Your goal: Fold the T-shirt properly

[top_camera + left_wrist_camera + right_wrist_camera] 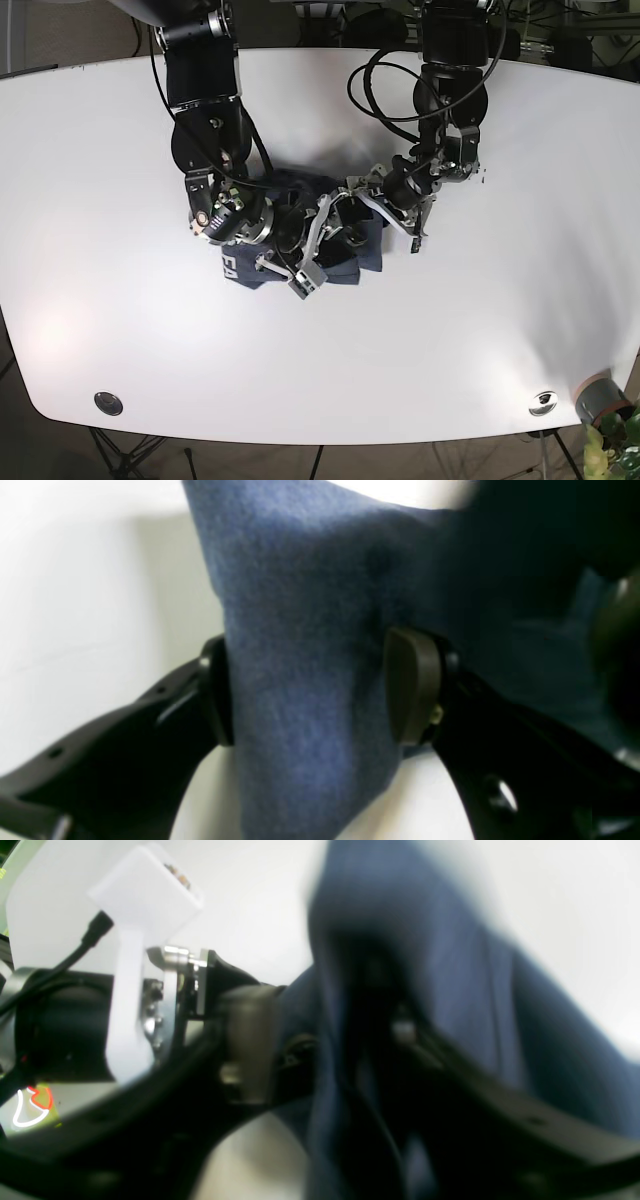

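Observation:
The dark blue T-shirt (246,271) lies bunched in the middle of the white table (520,300), with white letters on its left edge. In the left wrist view my left gripper (315,690) has a thick fold of the blue cloth (300,605) between its two black pads. In the base view this gripper (345,222) sits over the bunch's right side. My right gripper (325,1045) is blurred; the cloth (450,990) fills its jaws and drapes over one finger. In the base view it (300,245) meets the left gripper over the shirt.
The left arm's wrist with its white camera mount (145,895) sits very close beside my right gripper. A small round fitting (107,403) is near the table's front left edge and another (543,402) near the front right. A plant pot (603,398) stands off the front right corner.

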Action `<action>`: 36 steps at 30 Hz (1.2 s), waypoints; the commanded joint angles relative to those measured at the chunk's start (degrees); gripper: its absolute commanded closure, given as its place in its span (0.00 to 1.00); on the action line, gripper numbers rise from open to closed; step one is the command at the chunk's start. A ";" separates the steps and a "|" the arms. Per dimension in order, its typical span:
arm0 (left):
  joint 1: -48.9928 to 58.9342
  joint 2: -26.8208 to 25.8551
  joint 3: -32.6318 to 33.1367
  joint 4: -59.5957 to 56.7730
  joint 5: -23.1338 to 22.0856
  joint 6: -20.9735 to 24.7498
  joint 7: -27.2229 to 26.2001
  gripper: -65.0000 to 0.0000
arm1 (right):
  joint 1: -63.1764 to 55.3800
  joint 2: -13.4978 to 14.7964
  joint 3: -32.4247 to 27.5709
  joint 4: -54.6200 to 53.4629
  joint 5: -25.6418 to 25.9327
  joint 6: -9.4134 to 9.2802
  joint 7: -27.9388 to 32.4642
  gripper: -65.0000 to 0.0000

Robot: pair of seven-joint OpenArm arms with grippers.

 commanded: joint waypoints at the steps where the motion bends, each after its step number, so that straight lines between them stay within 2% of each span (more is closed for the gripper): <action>1: -0.90 -0.13 -0.10 1.36 -4.87 -0.54 -1.04 0.41 | 1.66 -0.23 -0.01 0.96 1.28 0.31 1.35 0.32; 3: -0.90 -0.66 -0.89 2.59 -7.86 -0.54 -1.04 0.44 | 1.66 -0.14 -0.01 0.87 1.28 0.31 1.35 0.26; 7: 0.24 -3.12 -3.80 6.19 -12.78 -0.54 -0.60 0.63 | 1.66 -0.05 -0.01 1.31 1.63 0.31 1.35 0.25; 10: 1.65 -6.20 -4.94 9.01 -15.16 -0.54 -0.51 0.66 | 1.05 0.56 0.25 4.21 1.54 0.31 1.35 0.25; 12: 3.32 -8.57 -6.26 10.85 -16.21 -0.54 -0.51 0.66 | -0.45 2.32 0.25 7.02 1.72 0.31 1.35 0.25; 16: 4.46 -12.61 -8.81 11.73 -16.12 -0.54 -0.78 0.66 | -2.03 3.73 0.25 10.98 1.37 0.31 1.35 0.25; 22: 4.38 -16.92 -8.02 10.76 -15.95 -0.54 -0.86 0.66 | -4.67 6.10 -0.01 11.95 1.28 0.31 1.26 0.25; 26: 4.02 -17.19 -5.03 10.76 -12.43 -0.54 -0.95 0.66 | -5.19 5.66 -0.01 10.01 -3.12 0.31 1.35 0.25; 29: 2.62 -16.92 -1.60 10.76 -8.91 -0.54 -1.04 0.66 | -5.19 3.73 -0.01 7.99 -9.01 0.31 2.31 0.33; 31: 1.47 -16.04 0.42 9.80 -7.51 -0.54 -1.04 0.67 | -5.19 2.76 -0.01 6.06 -12.61 0.31 4.69 0.42; 33: 0.86 -14.20 1.48 8.65 -6.80 -0.54 -1.04 0.67 | -5.11 1.97 -0.01 4.03 -15.07 0.31 6.71 0.50; 36: 0.68 -12.79 1.74 6.81 -6.63 -0.54 -1.04 0.75 | -4.84 1.53 -0.01 1.40 -16.74 0.31 8.20 0.57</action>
